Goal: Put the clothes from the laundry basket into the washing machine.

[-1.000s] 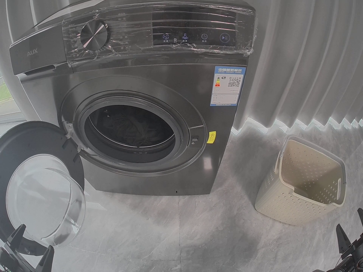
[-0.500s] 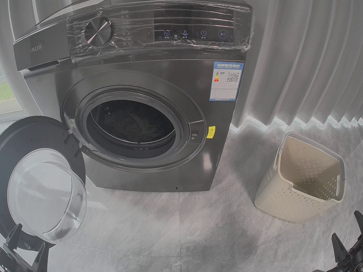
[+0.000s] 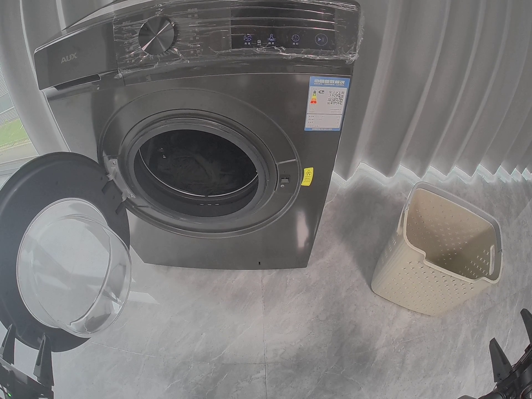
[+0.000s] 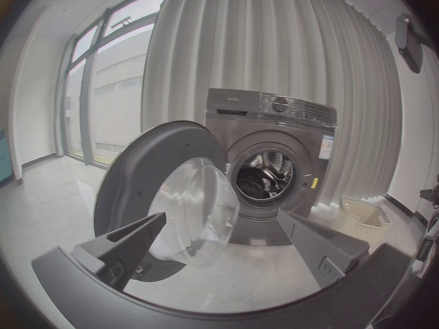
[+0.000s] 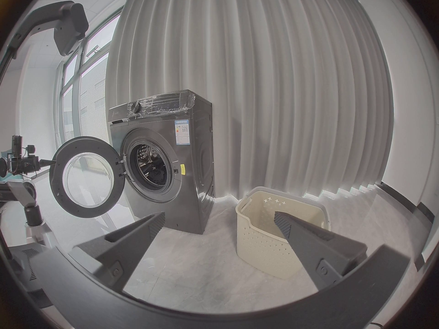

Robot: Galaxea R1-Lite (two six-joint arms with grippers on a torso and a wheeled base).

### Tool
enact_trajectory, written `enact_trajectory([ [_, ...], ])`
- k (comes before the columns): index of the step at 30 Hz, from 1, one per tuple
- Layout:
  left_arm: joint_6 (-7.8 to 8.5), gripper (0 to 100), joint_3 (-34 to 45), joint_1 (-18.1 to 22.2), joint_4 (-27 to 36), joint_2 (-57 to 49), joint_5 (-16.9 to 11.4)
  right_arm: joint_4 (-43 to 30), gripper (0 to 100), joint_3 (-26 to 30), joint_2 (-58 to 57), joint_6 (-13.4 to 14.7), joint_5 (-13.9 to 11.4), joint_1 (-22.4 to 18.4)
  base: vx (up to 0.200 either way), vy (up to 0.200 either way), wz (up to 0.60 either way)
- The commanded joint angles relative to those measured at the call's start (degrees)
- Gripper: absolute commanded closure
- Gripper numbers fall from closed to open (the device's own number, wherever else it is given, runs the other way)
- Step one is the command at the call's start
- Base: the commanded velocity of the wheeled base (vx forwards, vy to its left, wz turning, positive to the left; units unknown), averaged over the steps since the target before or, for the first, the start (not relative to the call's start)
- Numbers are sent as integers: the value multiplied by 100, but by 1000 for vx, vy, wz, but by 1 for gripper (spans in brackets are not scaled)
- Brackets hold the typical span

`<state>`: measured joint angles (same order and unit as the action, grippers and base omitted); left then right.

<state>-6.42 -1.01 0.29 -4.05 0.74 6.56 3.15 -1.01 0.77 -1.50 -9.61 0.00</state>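
While its left gripper (image 3: 26, 343) hangs low with fingers spread and nothing between them, the door (image 3: 61, 239) stands just ahead of it, swung fully aside, likely so the drum mouth is free for loading. Ahead and to that gripper's right, the washing machine (image 3: 221, 239) shows dark clothes (image 3: 199, 167) lying in its drum. Farther right, ahead of the right gripper (image 3: 510, 336), the cream laundry basket (image 3: 399, 278) sits on the floor beside the machine, no garment visible inside, on the side that arm would serve. The right gripper is likewise spread and empty. By appearances, the transfer is finished or nearly so.
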Motion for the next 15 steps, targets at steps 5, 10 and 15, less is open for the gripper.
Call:
enact_trajectory([
  [5,449,0,101,-3,9,-48,-542,2,0,92,2,36,117,0,0,0,0],
  [10,730,0,101,-3,71,-48,-85,2,0,92,2,36,108,0,0,0,0],
  [15,748,0,101,-3,80,-48,-76,2,0,92,2,36,108,0,0,0,0],
])
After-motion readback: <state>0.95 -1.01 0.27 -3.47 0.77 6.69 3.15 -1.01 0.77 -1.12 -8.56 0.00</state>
